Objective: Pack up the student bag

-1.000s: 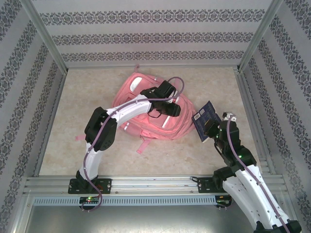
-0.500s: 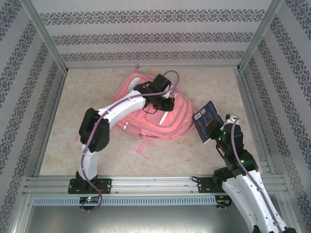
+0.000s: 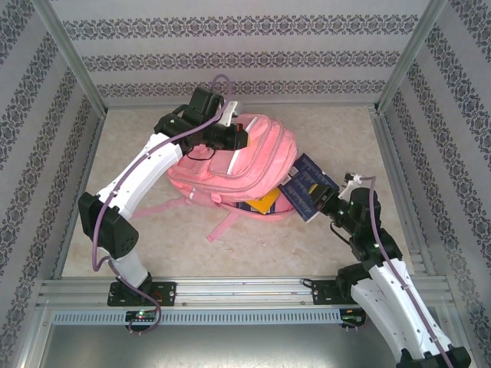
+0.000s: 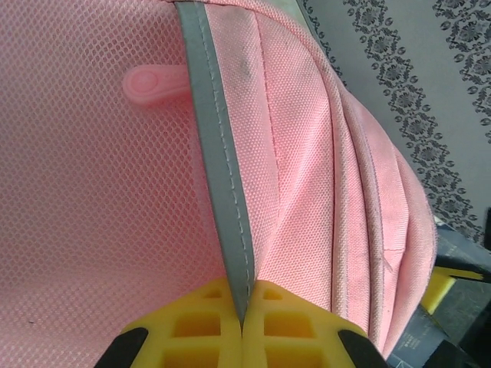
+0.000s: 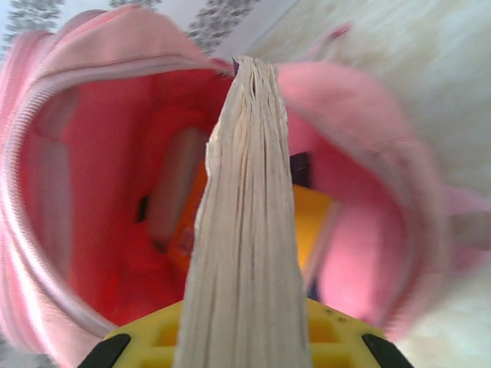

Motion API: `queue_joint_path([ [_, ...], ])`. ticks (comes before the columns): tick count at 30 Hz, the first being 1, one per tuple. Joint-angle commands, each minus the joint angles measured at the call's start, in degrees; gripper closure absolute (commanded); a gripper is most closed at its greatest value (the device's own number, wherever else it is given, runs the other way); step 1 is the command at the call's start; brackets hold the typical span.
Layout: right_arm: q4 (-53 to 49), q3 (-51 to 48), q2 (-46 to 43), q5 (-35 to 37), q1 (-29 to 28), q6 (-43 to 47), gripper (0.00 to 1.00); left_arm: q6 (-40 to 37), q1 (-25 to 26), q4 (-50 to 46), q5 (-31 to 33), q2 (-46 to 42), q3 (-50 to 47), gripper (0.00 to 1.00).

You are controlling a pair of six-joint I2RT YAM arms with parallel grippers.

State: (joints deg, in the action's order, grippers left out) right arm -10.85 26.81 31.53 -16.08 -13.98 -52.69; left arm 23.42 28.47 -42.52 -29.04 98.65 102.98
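One big pink student bag [image 3: 253, 161] lies on the counter [image 3: 337, 130], a little toward the far side, and its mouth gapes to the near right, straight at the right tool [image 3: 328, 201]. That is the relation the next move turns on. The opening faces the right arm, which is much the nearer of the two to it, while the left arm is off at the bag's far-left end.

Low inside the mouth we can see something yellow [image 3: 265, 203], with a dark shape beside it that we can't make out. Right at the rim is the book [image 3: 308, 186], dark blue cover up, with the right tool's jaws clamped on its near end.

From the right wrist we're looking along the page edge. The book is held nearly flat with its long axis aimed into the red-lined cavity, roughly centred between the two walls of the opening. Whether its far end has crossed the rim we can't tell.

Over on the far left, the left tool [image 4: 242, 307] has its yellow jaws pressed together on the bag's grey reflective stripe [image 4: 219, 169], and that pinch holds the fabric up and the mouth open.

So we judge the book wants a straight push along its own axis, far and leftward. We'd watch the far end, which could snag the top lip, and the yellow thing lying in its path.
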Motion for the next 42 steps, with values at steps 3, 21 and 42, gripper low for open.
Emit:
queue_joint_path([
  [3, 24.13, -3.85, 6.38, -12.05, 0.01, -14.27, 1.0, 1.97, -1.64, 3.14, -5.53, -2.15, 1.31, 1.0],
  [21, 52.82, 10.19, 50.76, -10.64, -11.51, -14.2, 1.0, 2.32, -2.97, 4.94, -10.46, -3.29, 0.12, 1.0],
  [42, 41.18, 16.99, 62.77, -4.84, -11.71, -1.52, 0.28, 8.81, -5.15, 13.74, -10.7, 0.29, -5.0, 1.0],
])
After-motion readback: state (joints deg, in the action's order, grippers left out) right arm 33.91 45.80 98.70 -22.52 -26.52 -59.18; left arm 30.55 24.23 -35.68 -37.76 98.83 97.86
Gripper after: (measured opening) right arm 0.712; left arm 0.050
